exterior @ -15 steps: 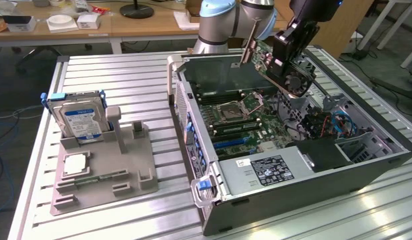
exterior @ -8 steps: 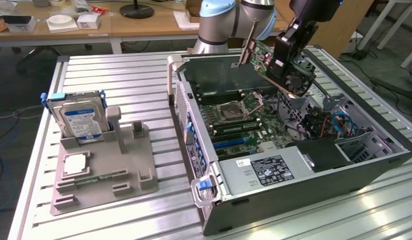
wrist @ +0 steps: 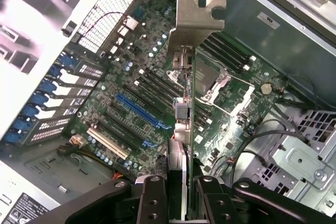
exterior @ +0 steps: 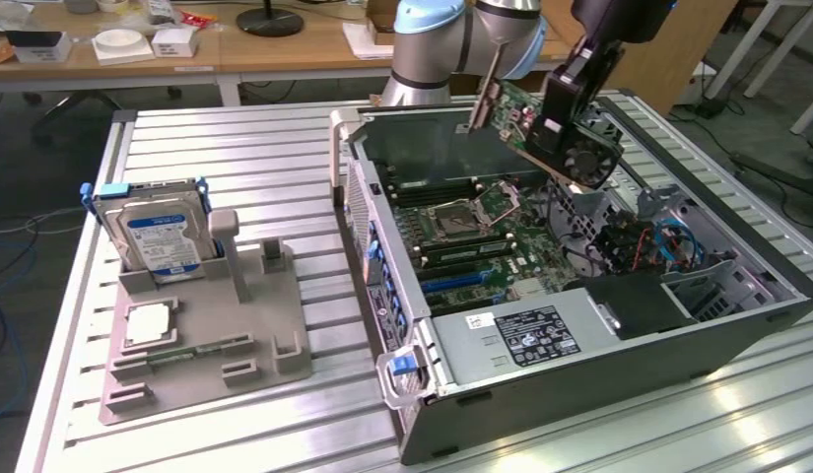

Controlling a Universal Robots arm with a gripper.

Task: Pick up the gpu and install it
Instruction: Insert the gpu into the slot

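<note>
From where I stand, the arm's gripper hangs over the open computer case, and its fingers are clamped on the gpu. The card is up in the air, tilted, above the far end of the case and clear of everything inside it. It is a green board here, with a dark fan on the side facing the exterior view's right.

In the wrist view the gripper pinches the gpu edge-on between its two black fingers. The pale metal bracket sits at the end of the card furthest from the fingers. Below the card lies the motherboard, with a long blue slot among the black ones just beside the card's line and the processor socket on its other side.

The case lies on its side on a ribbed metal table. Well apart from it, towards the exterior view's left, a grey fixture holds a hard drive standing upright (blue-and-white label facing out) and a square chip lying flat.
</note>
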